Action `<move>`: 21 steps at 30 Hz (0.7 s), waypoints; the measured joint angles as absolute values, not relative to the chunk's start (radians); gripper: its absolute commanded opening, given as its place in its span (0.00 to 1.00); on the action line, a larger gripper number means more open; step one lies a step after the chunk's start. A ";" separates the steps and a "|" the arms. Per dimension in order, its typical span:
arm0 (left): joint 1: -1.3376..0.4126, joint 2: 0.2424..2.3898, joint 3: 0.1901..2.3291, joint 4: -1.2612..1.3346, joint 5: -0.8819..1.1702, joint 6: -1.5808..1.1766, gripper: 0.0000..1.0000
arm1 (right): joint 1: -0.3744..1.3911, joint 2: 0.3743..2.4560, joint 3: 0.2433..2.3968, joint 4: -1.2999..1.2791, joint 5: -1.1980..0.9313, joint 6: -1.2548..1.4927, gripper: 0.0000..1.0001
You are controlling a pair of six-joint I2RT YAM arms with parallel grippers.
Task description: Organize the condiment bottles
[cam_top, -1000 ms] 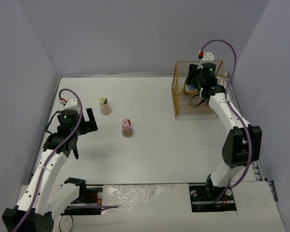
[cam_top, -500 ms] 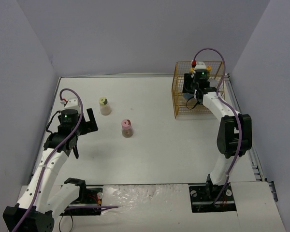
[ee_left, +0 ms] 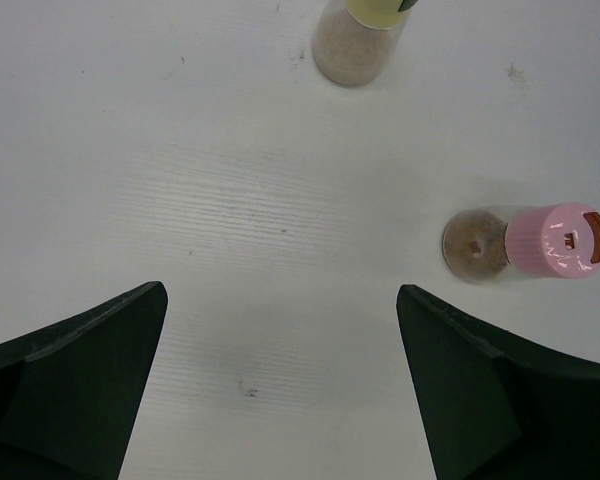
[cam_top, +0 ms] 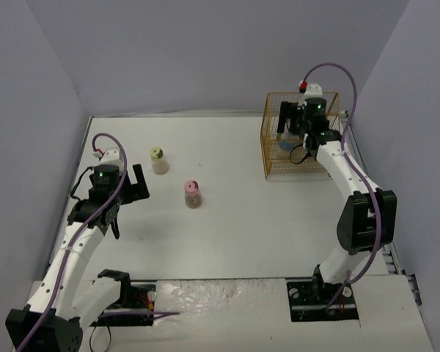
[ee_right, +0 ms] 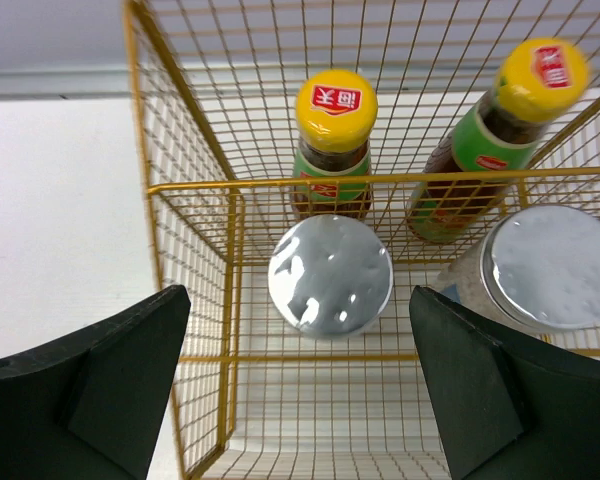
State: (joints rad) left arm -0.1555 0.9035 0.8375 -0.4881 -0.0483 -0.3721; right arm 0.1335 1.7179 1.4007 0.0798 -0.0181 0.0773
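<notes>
1. The pink-capped bottle (ee_left: pixel 545 243) stands on the white table (ee_left: pixel 210 180).
2. The yellow-green-capped bottle (ee_left: pixel 363 40) stands up-left of it, well apart.
3. The left end effector (ee_left: pixel 280 310), fingers spread wide, sits lower-left of it.

You are seeing two arms wearing white shells over black joints, the left arm (cam_top: pixel 67 253) and the right arm (cam_top: pixel 346 176). A purple cable (cam_top: pixel 105 135) is looping off the left wrist, and a second cable (cam_top: pixel 330 64) is arching over the right, running from a red plug (cam_top: pixel 303 87). A green light (cam_top: pixel 100 177) is glowing on each black wrist housing. The left tool (ee_left: pixel 280 390) and right tool (ee_right: pixel 300 390) are showing dark, matte, wedge-shaped fingers (ee_right: pixel 90 385). A black base plate (cam_top: pixel 324 302) is sitting under the right arm
</notes>
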 measured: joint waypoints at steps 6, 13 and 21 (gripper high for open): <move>-0.155 0.903 0.838 -0.487 -0.048 -0.372 0.97 | 0.221 1.451 1.288 0.090 -0.023 0.076 0.95; -0.155 0.902 0.838 -0.485 -0.049 -0.372 0.97 | 0.510 1.297 1.128 0.105 -0.033 0.074 0.98; -0.155 0.898 0.838 -0.483 -0.053 -0.372 0.97 | 0.797 1.404 1.032 0.152 -0.059 0.016 0.97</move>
State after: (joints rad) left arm -0.1555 0.8979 0.8375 -0.4831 -0.0529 -0.3717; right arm 0.7967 1.4038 1.0321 0.1522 -0.0591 0.0160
